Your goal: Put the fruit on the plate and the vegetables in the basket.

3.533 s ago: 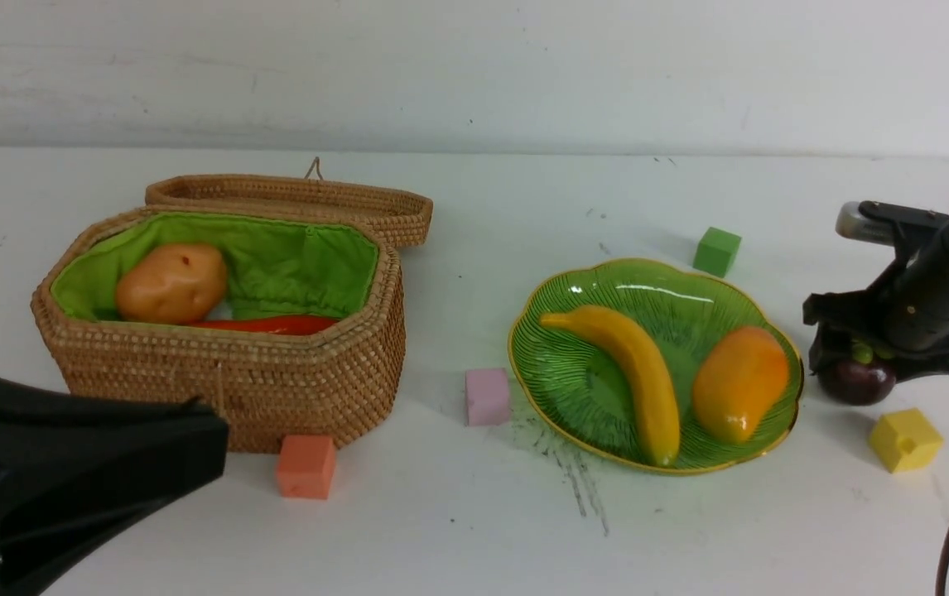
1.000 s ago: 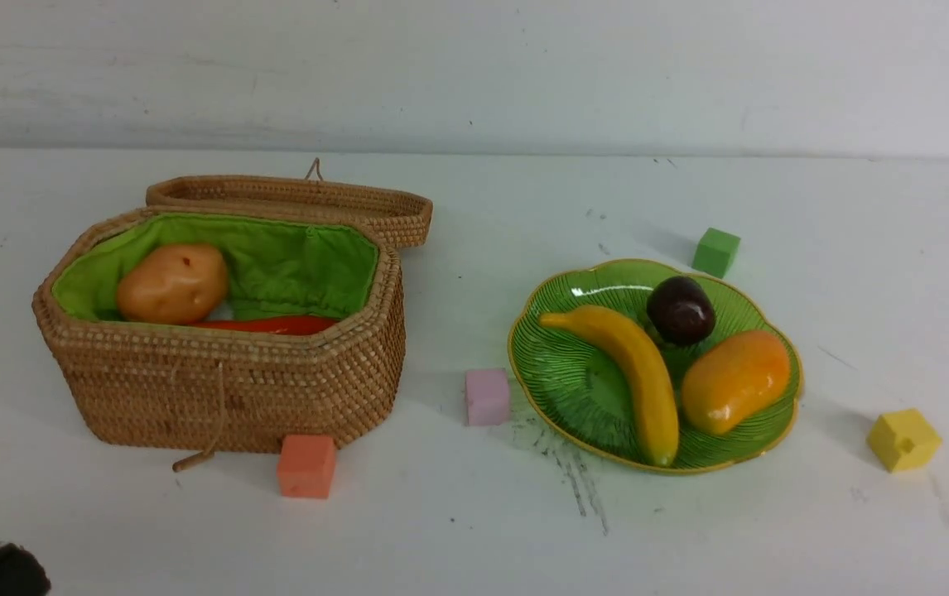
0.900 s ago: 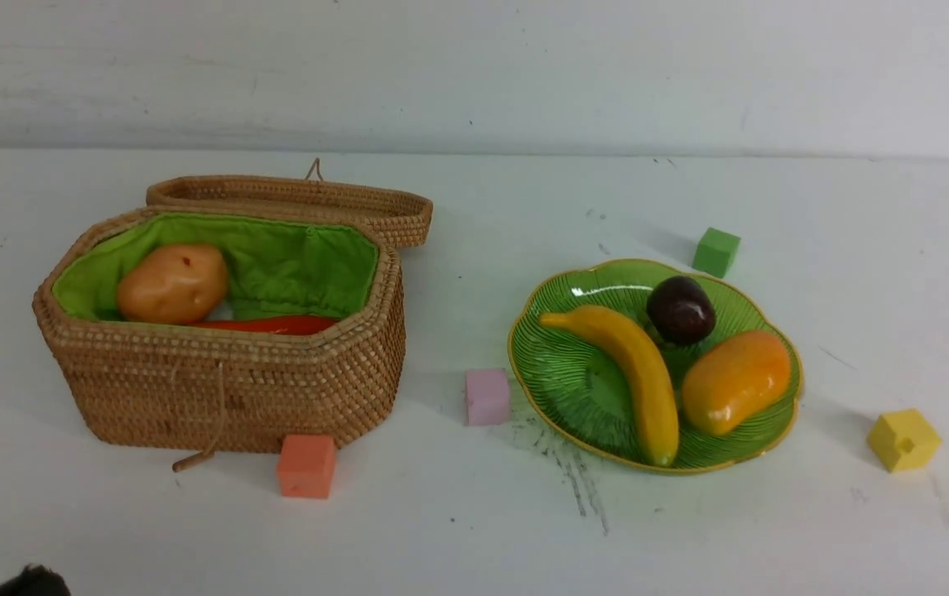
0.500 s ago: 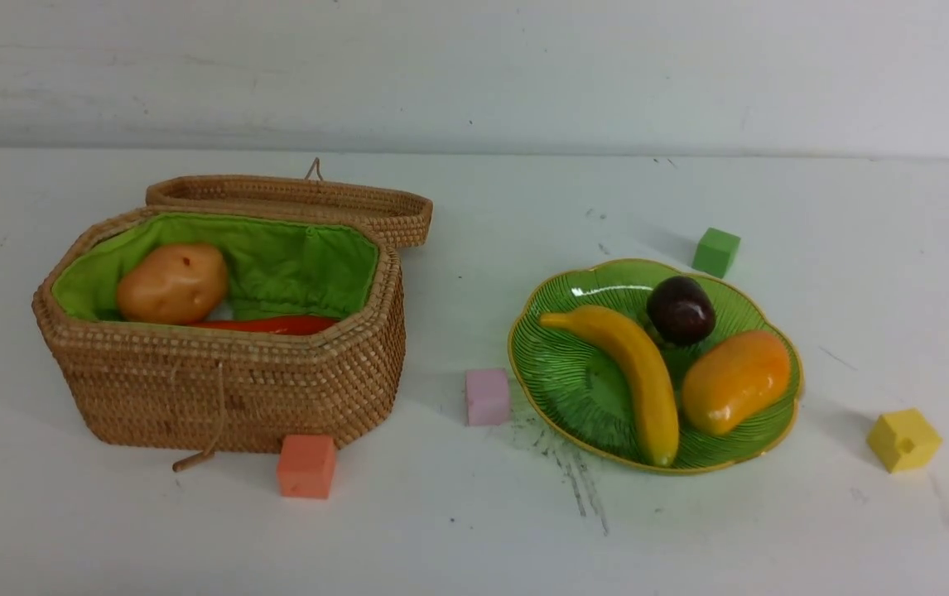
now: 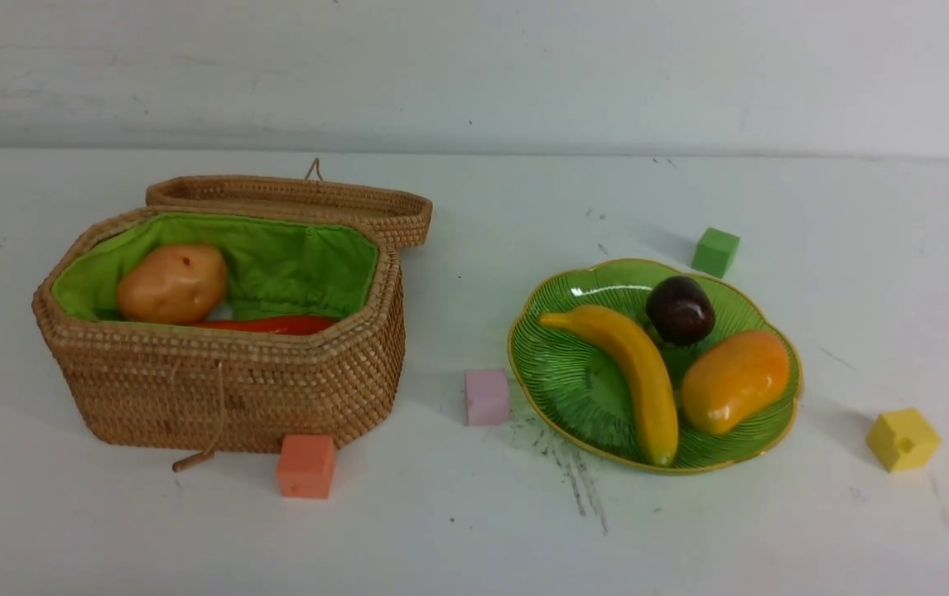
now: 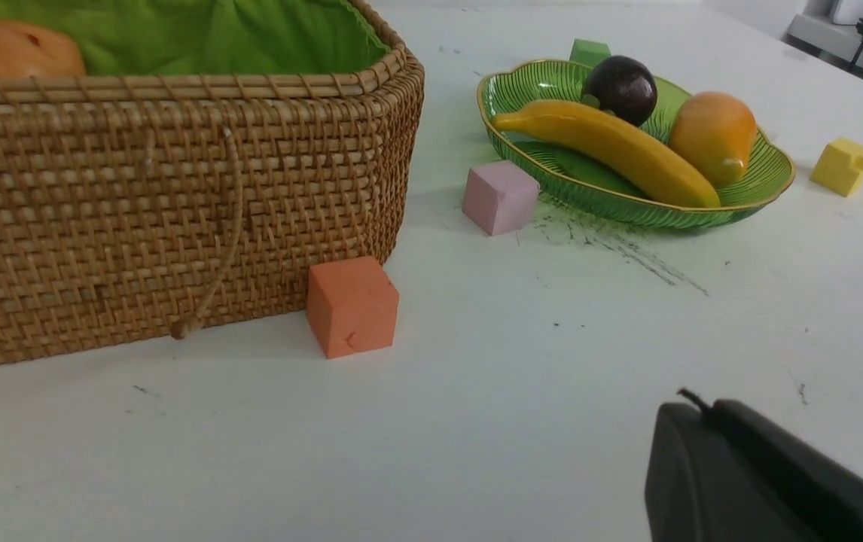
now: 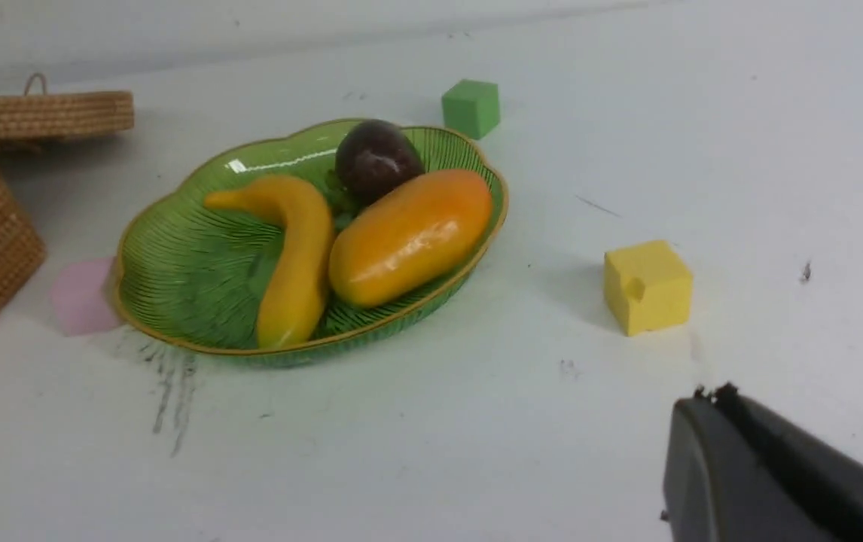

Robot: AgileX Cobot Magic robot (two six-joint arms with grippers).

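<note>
On the green plate (image 5: 574, 389) lie a yellow banana (image 5: 636, 377), an orange-yellow mango (image 5: 735, 381) and a dark purple mangosteen (image 5: 680, 310). The open wicker basket (image 5: 226, 389) holds a tan potato (image 5: 172, 283) and a red carrot-like piece (image 5: 276, 324). Neither arm shows in the front view. My left gripper (image 6: 691, 406) is shut and empty, low over the table near the basket's front. My right gripper (image 7: 706, 399) is shut and empty too, on the near side of the plate (image 7: 175, 248).
Foam cubes lie scattered: orange (image 5: 305, 466) by the basket's front, pink (image 5: 487, 396) left of the plate, green (image 5: 716, 252) behind it, yellow (image 5: 903, 439) to its right. The basket's lid (image 5: 292, 199) lies open behind the basket.
The right gripper earlier held the mangosteen right of the plate; now the mangosteen lies on the plate. Both arms have drawn back out of the front view; the left one's tip left last.
</note>
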